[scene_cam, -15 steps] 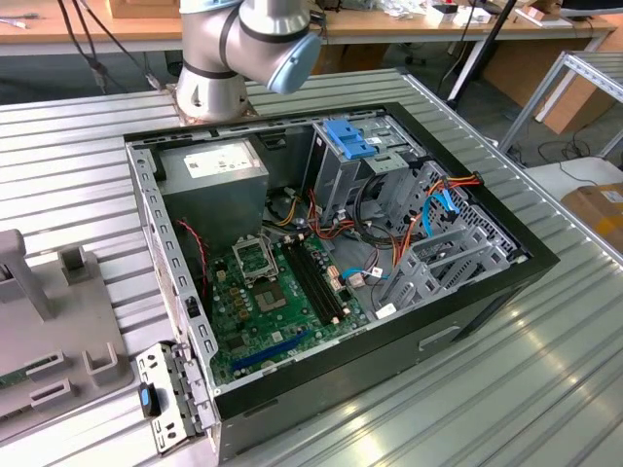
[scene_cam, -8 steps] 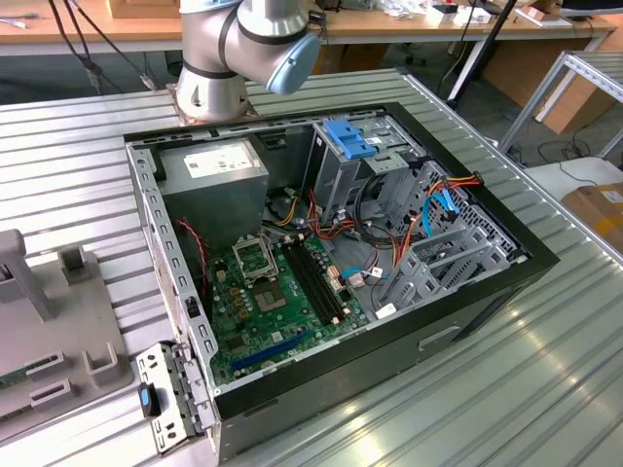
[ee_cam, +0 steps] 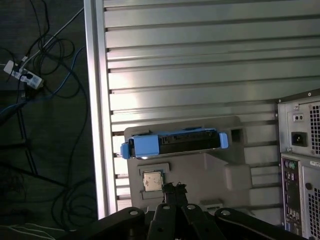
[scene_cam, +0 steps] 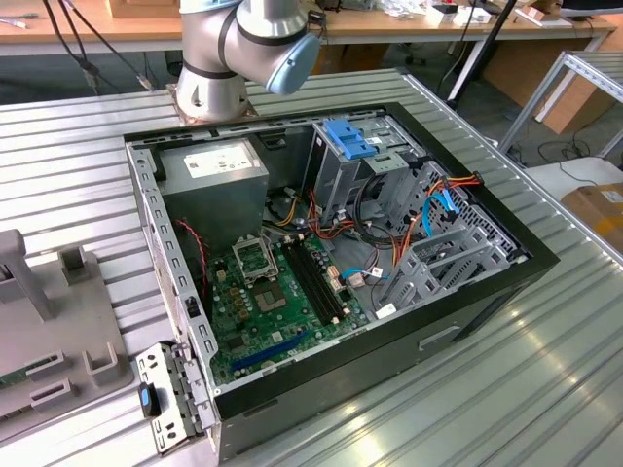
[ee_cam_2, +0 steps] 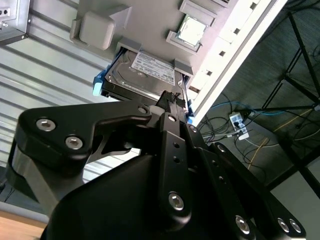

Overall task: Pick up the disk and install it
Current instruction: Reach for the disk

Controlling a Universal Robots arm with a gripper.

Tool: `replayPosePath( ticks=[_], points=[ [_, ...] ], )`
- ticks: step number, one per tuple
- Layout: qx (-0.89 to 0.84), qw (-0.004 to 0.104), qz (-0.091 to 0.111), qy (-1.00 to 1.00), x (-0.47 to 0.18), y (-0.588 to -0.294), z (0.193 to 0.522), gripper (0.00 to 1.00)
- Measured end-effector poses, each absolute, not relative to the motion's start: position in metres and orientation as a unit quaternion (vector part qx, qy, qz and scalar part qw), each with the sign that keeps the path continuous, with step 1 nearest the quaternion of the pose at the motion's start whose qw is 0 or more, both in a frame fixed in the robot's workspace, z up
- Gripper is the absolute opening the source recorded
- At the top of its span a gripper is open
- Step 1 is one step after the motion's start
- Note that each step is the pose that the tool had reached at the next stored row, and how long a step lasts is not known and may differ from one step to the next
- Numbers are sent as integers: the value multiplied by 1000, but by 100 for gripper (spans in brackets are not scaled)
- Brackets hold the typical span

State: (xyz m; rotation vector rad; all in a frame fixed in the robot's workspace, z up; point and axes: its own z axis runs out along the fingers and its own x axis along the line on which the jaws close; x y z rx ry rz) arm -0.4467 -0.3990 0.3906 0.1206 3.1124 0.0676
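The task is barely begun: the disk (ee_cam: 175,143) (blue rails plain in both wrist views) lies unlifted in the grey holder (ee_cam: 210,172) on the slatted table (ee_cam: 190,75), outside the open computer case (scene_cam: 531,261), while the gripper (ee_cam: 173,189) hovers over it, fingers clenched on nothing.

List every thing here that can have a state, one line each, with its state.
the disk, resting in the grey holder, not gripped
gripper, empty, apart from the disk
computer case, side open, inside exposed
processor chip, sitting in the holder
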Motion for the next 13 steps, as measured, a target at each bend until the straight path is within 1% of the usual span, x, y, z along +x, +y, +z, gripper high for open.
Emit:
replayPosePath(
  ticks=[5, 13],
  points=[
    [39, 13, 22, 999, -447, -395, 391, 11],
    [39, 13, 22, 999, -448, -379, 390, 11]
  ],
)
